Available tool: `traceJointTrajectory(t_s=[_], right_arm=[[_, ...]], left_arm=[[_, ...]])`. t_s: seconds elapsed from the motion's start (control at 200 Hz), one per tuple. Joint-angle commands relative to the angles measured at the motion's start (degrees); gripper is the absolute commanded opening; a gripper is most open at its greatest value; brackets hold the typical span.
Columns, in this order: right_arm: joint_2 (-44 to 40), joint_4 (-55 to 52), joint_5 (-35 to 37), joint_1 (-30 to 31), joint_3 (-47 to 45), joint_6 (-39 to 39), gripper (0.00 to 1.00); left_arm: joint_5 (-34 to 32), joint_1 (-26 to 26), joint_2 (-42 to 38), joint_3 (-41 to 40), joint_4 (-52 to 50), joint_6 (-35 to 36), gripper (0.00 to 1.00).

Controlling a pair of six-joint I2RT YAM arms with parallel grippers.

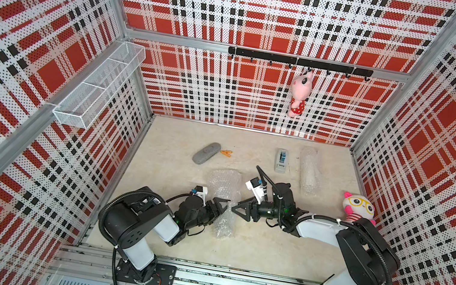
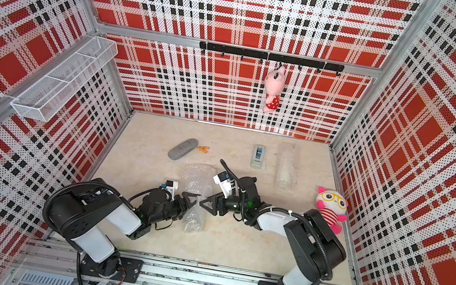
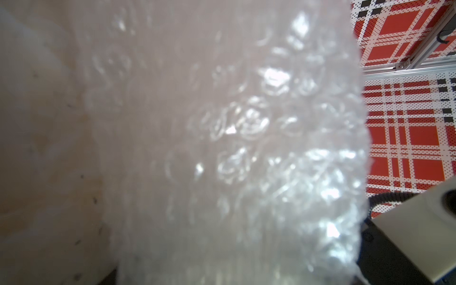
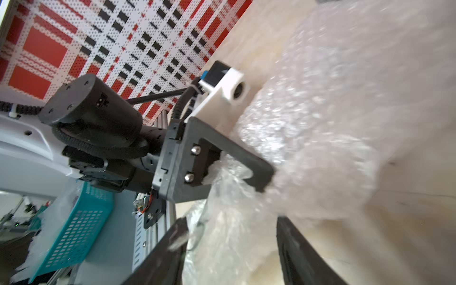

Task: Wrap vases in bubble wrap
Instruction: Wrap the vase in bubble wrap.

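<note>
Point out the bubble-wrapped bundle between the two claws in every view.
Top view: bundle just below picture centre.
Top view: bundle below centre, slightly left.
Left wrist: fills most of the picture, blurred.
Right wrist: covers the right side.
Shared landmark: the left arm's white wrist camera, right beside the bundle; the left wrist view lacks it.

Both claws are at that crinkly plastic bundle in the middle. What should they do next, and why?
Probably close the left gripper on the bubble wrap. The wrap is bunched against its fingers, while the right gripper is open beside the bundle and holds nothing. The wrap looks loose, so pinning it first seems sensible.
</note>
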Motion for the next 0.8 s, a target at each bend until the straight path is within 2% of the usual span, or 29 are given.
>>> traceJointTrajectory(t_s=[0.0, 0.115, 0.18, 0.231, 0.286, 0.336, 0.441, 0.521, 0.641, 0.797], right_arm=[[-4.9, -4.0, 2.9, -4.0, -2.4, -3.1, 0.65], [-7.9, -5.8, 7.1, -7.4, -4.1, -3.4, 0.65], [-7.8, -5.2, 9.0, -8.7, -5.0, -2.6, 0.56], [-6.4, -5.1, 10.7, -8.8, -5.2, -2.0, 0.45], [-3.1, -3.2, 8.9, -8.8, -4.9, -0.9, 0.37], [-0.1, 0.1, 5.8, -8.1, -4.8, 1.4, 0.36], [3.8, 7.6, 2.6, -4.6, -4.6, 5.6, 0.47], [5.7, 10.3, 2.2, -2.0, -3.7, 6.5, 0.62], [8.3, 18.3, 0.1, -1.3, -4.4, 12.8, 0.76], [10.6, 19.8, -0.6, -0.8, -4.0, 14.2, 0.83]], left_arm=[[-1.4, -0.4, -1.6, 1.0, -2.0, 1.7, 0.48], [-1.6, -0.6, -1.6, 1.5, -3.6, 2.3, 0.48], [-1.6, -0.6, -1.5, 1.5, -3.6, 2.4, 0.48], [-1.6, -0.7, -1.3, 1.6, -3.6, 2.3, 0.48], [-1.5, -0.9, -1.2, 1.7, -3.7, 2.3, 0.48], [-1.5, -1.0, -1.0, 1.9, -3.7, 2.3, 0.48], [-1.4, -1.2, -0.9, 2.2, -3.7, 2.2, 0.48], [-1.3, -1.3, -0.9, 2.3, -3.8, 2.2, 0.48], [-1.1, -1.5, -0.9, 2.6, -3.9, 2.4, 0.48], [-0.8, -2.1, -0.6, 3.3, -4.0, 2.5, 0.48]])
